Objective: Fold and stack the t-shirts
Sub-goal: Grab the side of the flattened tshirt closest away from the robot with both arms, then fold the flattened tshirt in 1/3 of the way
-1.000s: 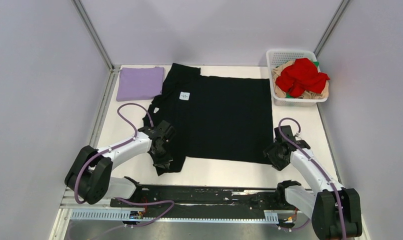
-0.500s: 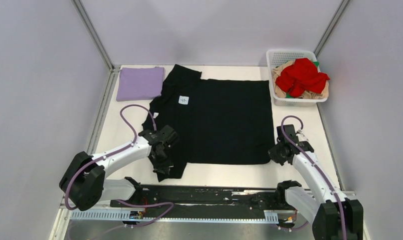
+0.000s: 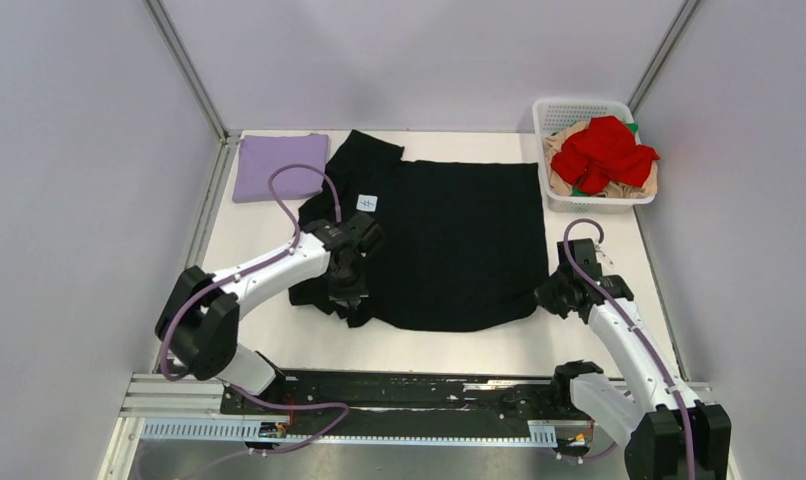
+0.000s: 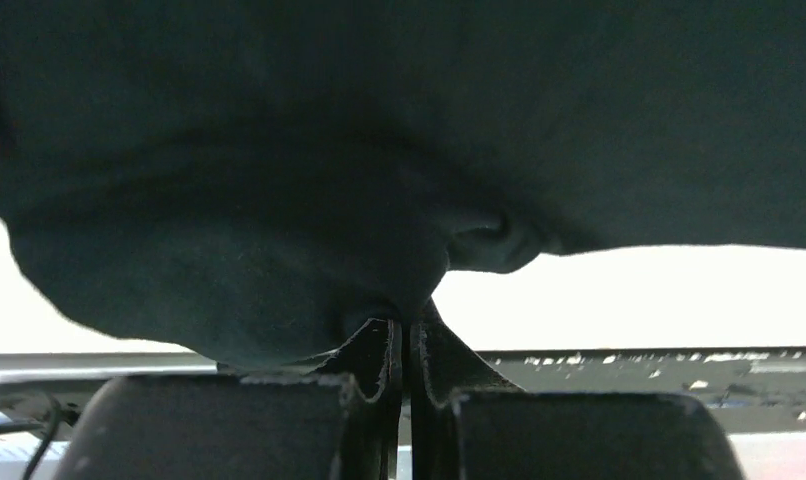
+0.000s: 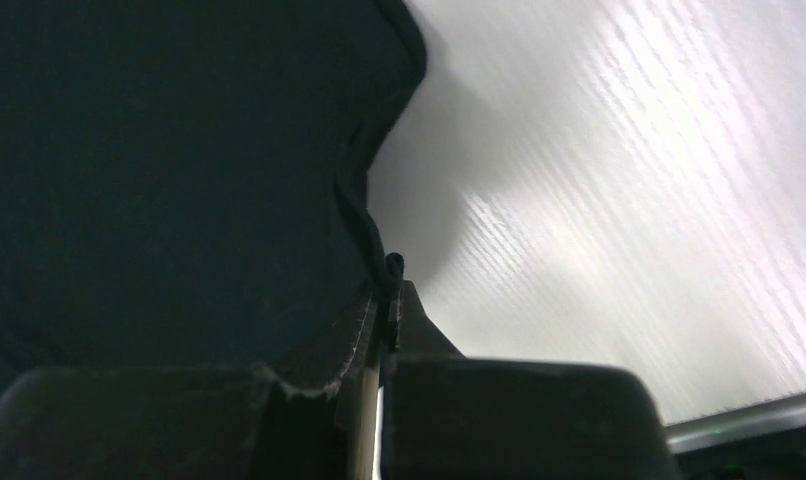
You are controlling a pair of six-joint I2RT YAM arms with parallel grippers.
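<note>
i see the black tee [image 3: 459, 240] spread across the middle of the table [image 3: 429, 347]; my left gripper [image 3: 346, 294] is pinched tight on a bunched fold at its near left; my right gripper [image 3: 545, 298] is clamped on the hem at its near right corner; the lavender tee [image 3: 279, 166] lies folded at far left

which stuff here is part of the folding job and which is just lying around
Job: large black cloth t-shirt, pinched by left hand and right hand; folded lavender cloth t-shirt; crumpled red cloth t-shirt; tan cloth beneath it.
Lying about: white plastic mesh basket.
</note>
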